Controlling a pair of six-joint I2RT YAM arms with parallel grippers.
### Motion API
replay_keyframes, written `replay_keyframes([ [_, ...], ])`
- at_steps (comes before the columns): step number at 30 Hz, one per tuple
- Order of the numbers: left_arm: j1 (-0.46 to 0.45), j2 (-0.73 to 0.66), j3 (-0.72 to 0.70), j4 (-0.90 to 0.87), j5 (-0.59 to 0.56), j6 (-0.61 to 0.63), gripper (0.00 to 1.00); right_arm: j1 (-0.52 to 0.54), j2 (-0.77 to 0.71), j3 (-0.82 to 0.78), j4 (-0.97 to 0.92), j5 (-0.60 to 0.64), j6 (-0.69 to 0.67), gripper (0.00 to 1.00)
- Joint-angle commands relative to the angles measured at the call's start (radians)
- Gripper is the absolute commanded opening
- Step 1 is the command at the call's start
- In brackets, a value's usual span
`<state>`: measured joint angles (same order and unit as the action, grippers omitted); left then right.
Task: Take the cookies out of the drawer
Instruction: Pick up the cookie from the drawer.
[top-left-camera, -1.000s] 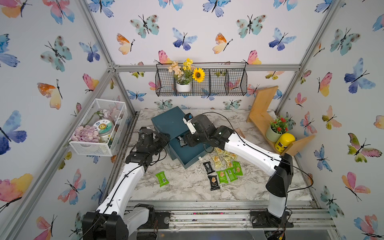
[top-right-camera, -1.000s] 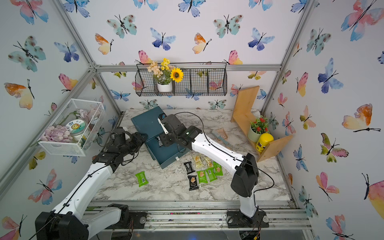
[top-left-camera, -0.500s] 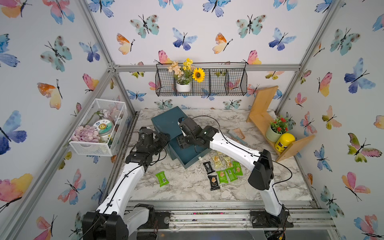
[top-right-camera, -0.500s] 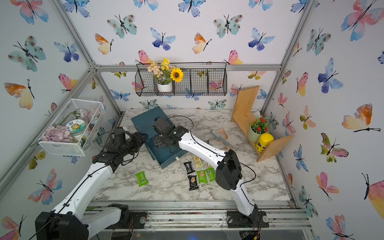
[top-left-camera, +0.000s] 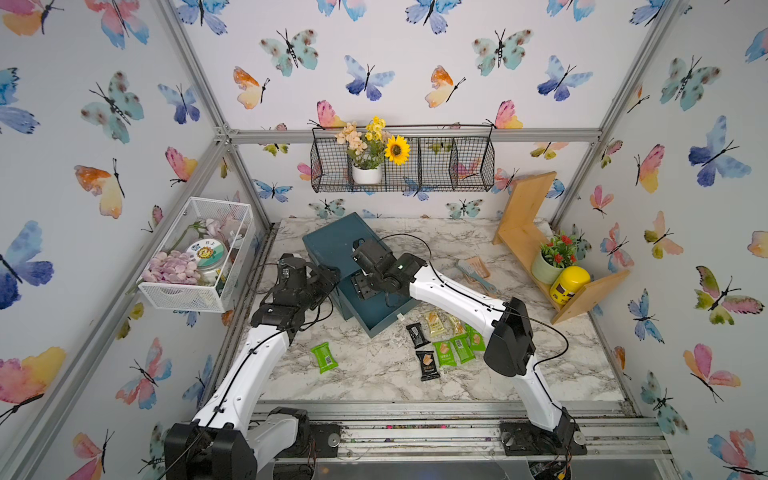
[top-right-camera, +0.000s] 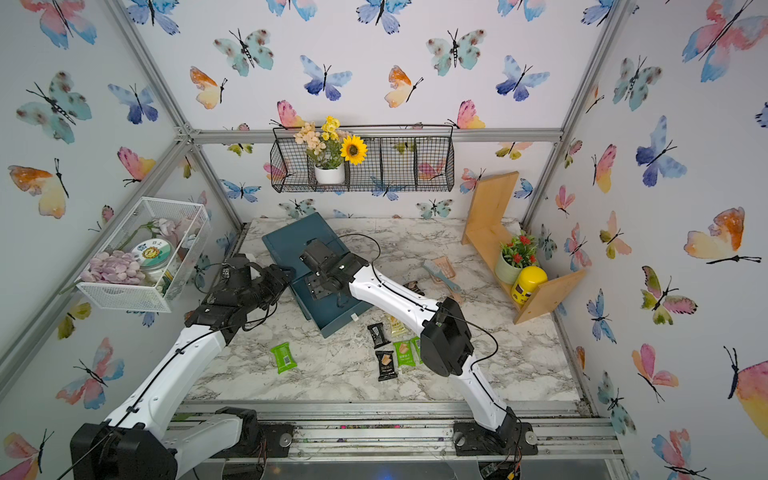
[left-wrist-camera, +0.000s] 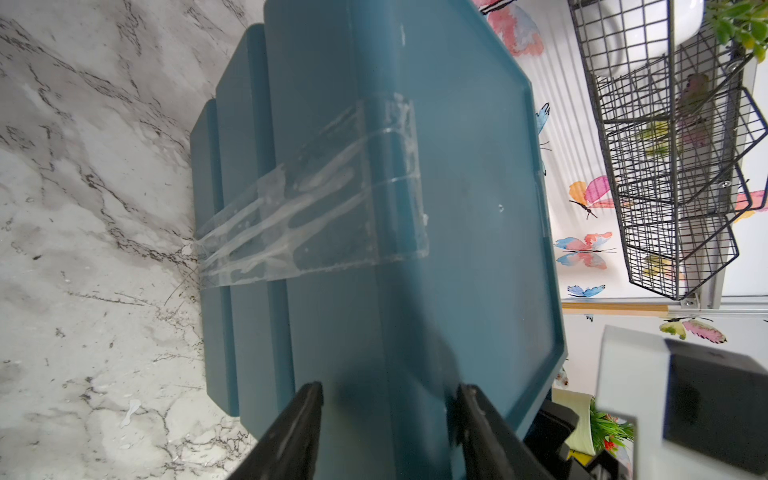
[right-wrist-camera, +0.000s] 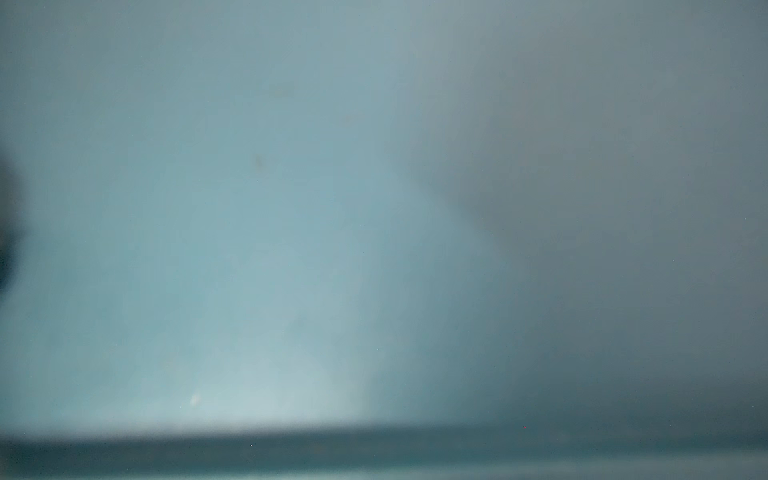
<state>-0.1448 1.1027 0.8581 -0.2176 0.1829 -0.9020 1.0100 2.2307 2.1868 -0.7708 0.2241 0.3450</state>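
A teal drawer unit (top-left-camera: 332, 241) stands on the marble table with its drawer (top-left-camera: 386, 311) pulled out toward the front. My right gripper (top-left-camera: 362, 286) reaches down into the drawer; its fingers are hidden, and the right wrist view is only blurred teal. Any cookies inside are hidden. Several cookies (top-left-camera: 444, 340) in green, black and yellow wrappers lie in front of the drawer, also visible in a top view (top-right-camera: 390, 349). One green cookie (top-left-camera: 324, 357) lies apart. My left gripper (left-wrist-camera: 388, 399) clamps the drawer unit (left-wrist-camera: 415, 208) at its near corner, also seen in both top views (top-left-camera: 332, 276) (top-right-camera: 286, 274).
A pink-and-teal brush (top-left-camera: 473, 272) lies right of the drawer. A wooden shelf (top-left-camera: 528, 232) at the right holds a potted plant (top-left-camera: 555, 257) and a yellow jar (top-left-camera: 570, 284). A white wire basket (top-left-camera: 195, 253) hangs on the left wall, a black wire rack (top-left-camera: 403, 166) on the back wall.
My right arm has swung left and lowered its gripper into the drawer, its elbow coming forward over the cookies. The left arm has stayed still.
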Motion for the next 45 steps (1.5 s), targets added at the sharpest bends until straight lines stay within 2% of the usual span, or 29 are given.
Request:
replay_keyframes([
  [1,0.004,0.021,-0.007,-0.076,0.01,0.014,0.55,0.009,0.036,0.03,-0.03,0.048,-0.018,0.69],
  [12,0.005,0.023,-0.003,-0.076,0.012,0.015,0.55,0.009,0.046,0.018,-0.024,0.049,-0.011,0.49],
  [22,0.005,0.022,-0.004,-0.075,0.011,0.015,0.55,0.009,0.005,0.003,-0.008,0.038,-0.014,0.39],
  [35,0.005,0.022,-0.002,-0.073,0.009,0.014,0.55,0.021,-0.155,-0.108,0.017,0.02,-0.02,0.33],
  [45,0.004,0.022,-0.005,-0.072,0.014,0.014,0.55,0.027,-0.382,-0.301,0.021,0.071,0.016,0.31],
])
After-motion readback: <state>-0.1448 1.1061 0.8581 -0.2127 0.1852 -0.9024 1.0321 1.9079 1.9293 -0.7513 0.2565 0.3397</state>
